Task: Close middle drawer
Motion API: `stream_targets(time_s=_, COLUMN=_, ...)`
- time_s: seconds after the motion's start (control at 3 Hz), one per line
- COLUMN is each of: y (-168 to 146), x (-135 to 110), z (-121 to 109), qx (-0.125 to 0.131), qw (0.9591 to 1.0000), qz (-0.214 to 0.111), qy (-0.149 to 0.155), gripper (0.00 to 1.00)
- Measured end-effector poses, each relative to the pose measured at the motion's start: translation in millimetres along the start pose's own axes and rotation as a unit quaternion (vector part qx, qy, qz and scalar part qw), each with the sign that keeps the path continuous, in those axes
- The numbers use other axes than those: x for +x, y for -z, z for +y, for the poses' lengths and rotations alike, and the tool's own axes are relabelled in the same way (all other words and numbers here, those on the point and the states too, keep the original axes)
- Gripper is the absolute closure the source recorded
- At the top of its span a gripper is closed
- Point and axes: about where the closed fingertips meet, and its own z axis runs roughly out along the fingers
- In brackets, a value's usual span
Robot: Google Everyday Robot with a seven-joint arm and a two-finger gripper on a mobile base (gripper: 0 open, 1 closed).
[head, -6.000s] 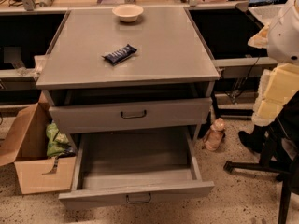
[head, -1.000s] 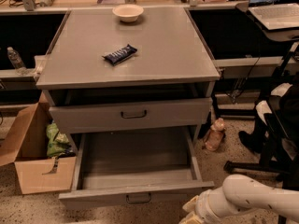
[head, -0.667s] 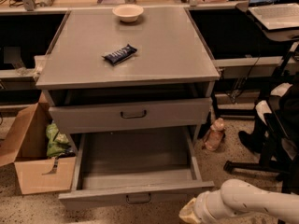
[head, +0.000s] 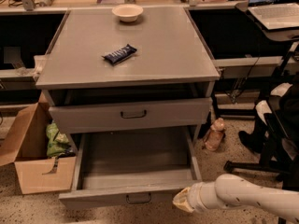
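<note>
The middle drawer is pulled far out of the grey cabinet, its inside bare. Its low front panel has a small dark loop handle at centre, near the bottom of the view. Above it the taller-fronted top drawer stands slightly out. The lowest drawer is hidden. My gripper, a pale yellowish tip on the white arm, is at the right end of the middle drawer's front panel, close to or touching it.
A bowl and a dark snack bar lie on the cabinet top. An open cardboard box with a green bag stands left of the drawer. A small bottle and a chair base are to the right.
My arm came down from the upper right and has moved left, bringing the gripper up to the right end of the middle drawer's front. The drawer has not visibly moved.
</note>
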Motion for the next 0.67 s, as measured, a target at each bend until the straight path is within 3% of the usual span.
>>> stream_targets(time_s=0.33, y=-5.2, x=-19.7, z=-11.5, qx=0.01, qw=0.9997, qz=-0.018, qy=0.014, gripper=1.0)
stream_targets(time_s=0.67, y=-5.3, x=-19.9, z=-11.7, qx=0.01, qw=0.9997, qz=-0.018, qy=0.014, gripper=1.0)
